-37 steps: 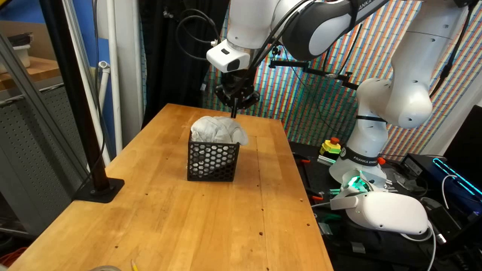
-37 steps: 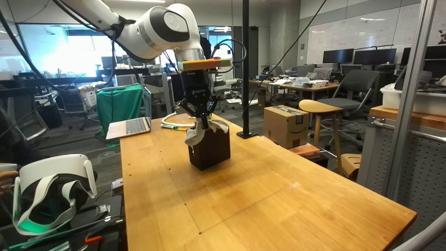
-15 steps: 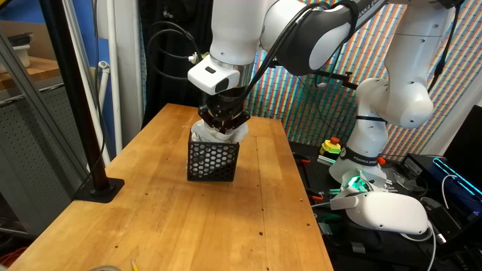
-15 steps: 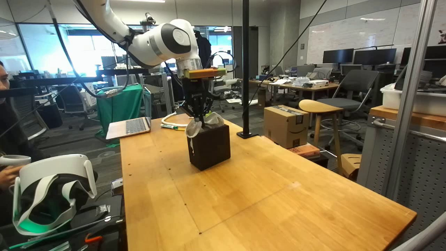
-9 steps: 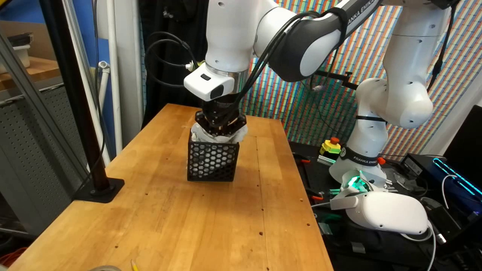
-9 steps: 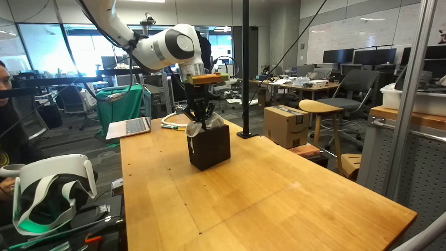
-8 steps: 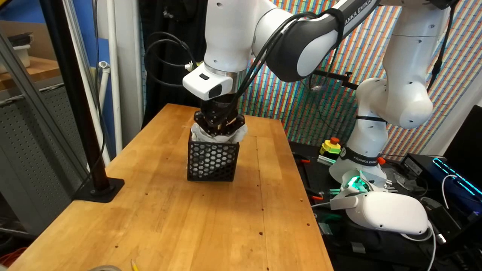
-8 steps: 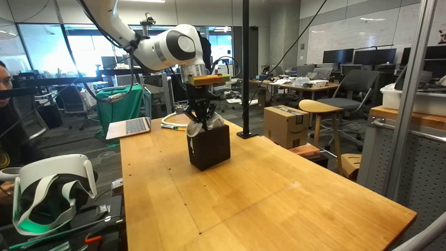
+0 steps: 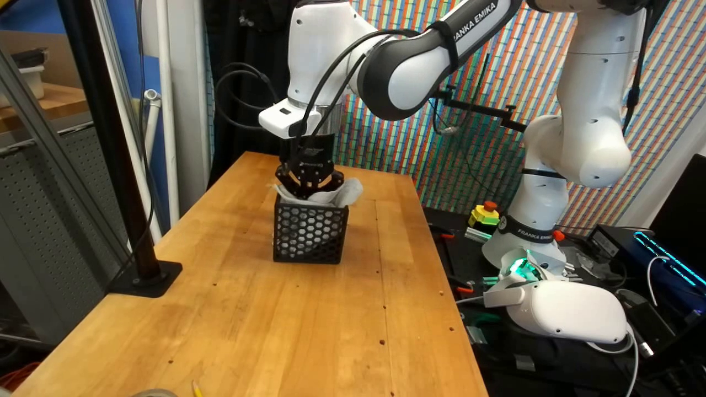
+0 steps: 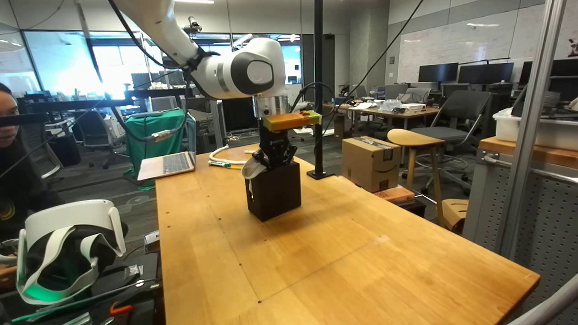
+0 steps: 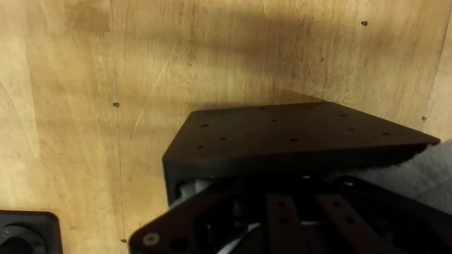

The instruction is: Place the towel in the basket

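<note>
The cream towel point(image 9: 349, 193) is sitting bunched in the top of the black mesh basket point(image 9: 309, 234), bulging above the rim and, in both exterior views, draping past its edge, while pale cloth is showing through the honeycomb holes. The pincer point(image 9: 304, 192) is hanging in the basket's mouth with its jaws drawn together; the wall and the cloth are hiding its tips, and hiding whether it is pinching any of the towel. The basket is standing on the wooden desk point(image 9: 309, 331). Along the arm point(image 9: 416, 82), white capitals on dark grey are spelling "RANKA EMIKA", a strap point(image 9: 445, 44) covering the start; the dark band point(image 9: 528, 230) around the arm's base is showing "FRANKA" and further letters curving out of sight. Small print on the pincer's body is blurring past reading. In an exterior view, a cardboard box point(image 10: 361, 164) beyond the desk is showing a curved smile-shaped arrow, with printed tape point(image 10: 373, 142) running over its top, and a whiteboard point(image 10: 451, 45) is bearing handwriting too faint to make out.
</note>
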You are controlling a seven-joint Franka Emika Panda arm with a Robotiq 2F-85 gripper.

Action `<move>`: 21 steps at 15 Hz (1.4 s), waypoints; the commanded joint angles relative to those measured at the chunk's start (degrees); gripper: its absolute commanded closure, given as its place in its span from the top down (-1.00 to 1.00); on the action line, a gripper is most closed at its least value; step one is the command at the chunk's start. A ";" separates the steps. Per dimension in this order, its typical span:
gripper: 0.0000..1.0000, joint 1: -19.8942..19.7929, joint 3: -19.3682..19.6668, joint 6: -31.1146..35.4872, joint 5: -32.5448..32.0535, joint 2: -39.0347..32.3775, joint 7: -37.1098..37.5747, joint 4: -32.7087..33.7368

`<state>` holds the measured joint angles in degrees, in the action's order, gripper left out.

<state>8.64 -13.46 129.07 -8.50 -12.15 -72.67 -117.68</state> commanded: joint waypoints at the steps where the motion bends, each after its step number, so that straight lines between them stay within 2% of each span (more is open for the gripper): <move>1: -0.88 -1.96 -0.87 5.26 7.41 -3.42 -6.74 -0.01; 3: -0.89 -1.21 -1.37 4.64 8.09 -5.73 -7.88 1.53; 10: -0.89 0.86 -0.49 0.52 3.95 -8.93 -3.06 4.66; 14: -0.89 2.65 -0.03 -1.62 -1.96 -4.26 1.39 3.67; 21: -0.89 5.35 -1.42 -5.25 -9.69 8.99 8.40 -3.17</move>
<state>12.84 -14.60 125.66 -15.57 -10.94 -68.03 -116.29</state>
